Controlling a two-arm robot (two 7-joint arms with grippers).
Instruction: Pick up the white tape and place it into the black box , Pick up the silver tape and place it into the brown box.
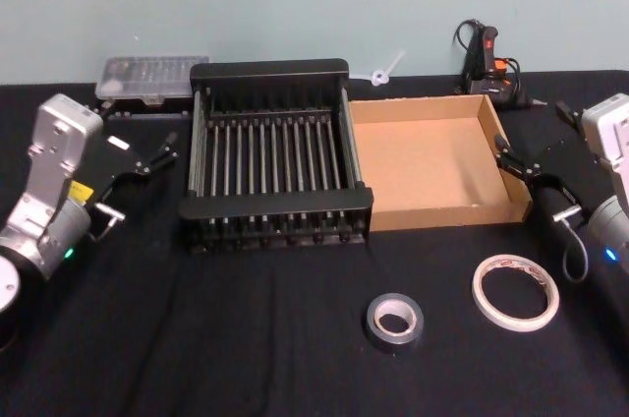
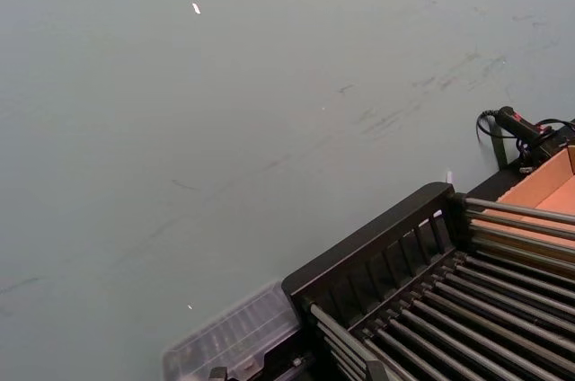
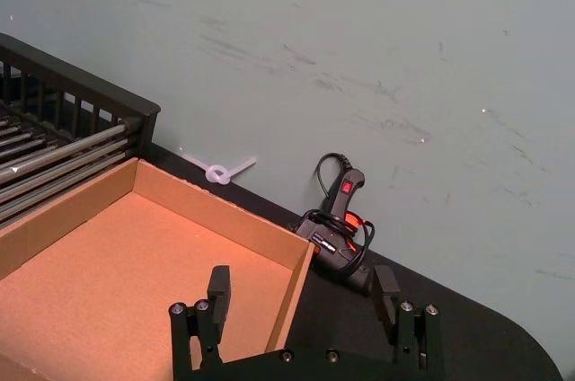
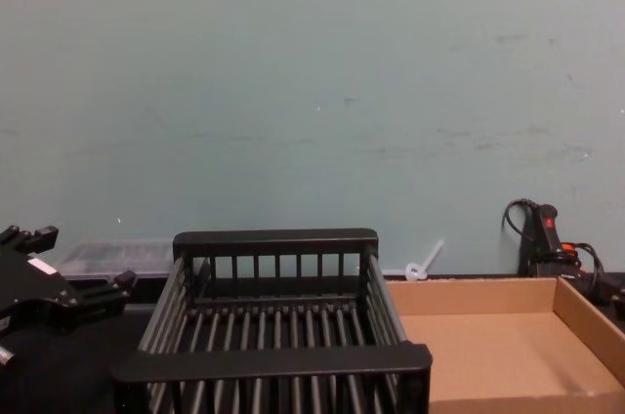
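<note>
A pale green painted wall (image 4: 312, 92), scuffed with faint dark streaks, closes the room behind a table (image 1: 246, 338) covered in black cloth. On that cloth the black box (image 1: 275, 156), a slatted crate with a barred floor, stands near the middle, its right side touching the brown box (image 1: 432, 166), a shallow cardboard tray that sits open-topped beside it. Both hold nothing.

The left gripper (image 1: 157, 154) hangs just left of the black box, its fingers spread apart, holding nothing. The right gripper (image 1: 518, 161) hovers at the right wall of the brown box, fingers also spread; in the right wrist view its two black fingers (image 3: 218, 289) straddle the corner of that cardboard wall.

Behind the crate at the left lies a clear plastic case (image 1: 152, 78) against the wall. At the far right, by the wall, rests a black glue gun (image 1: 486, 58) with a red switch and coiled cord. A small white plastic piece (image 1: 383, 73) lies between crate and glue gun.

Near the front of the table, the white tape (image 1: 515, 291) lies flat, right of centre. The silver tape (image 1: 395, 323) lies flat just to its left, the two apart, both well in front of the boxes.
</note>
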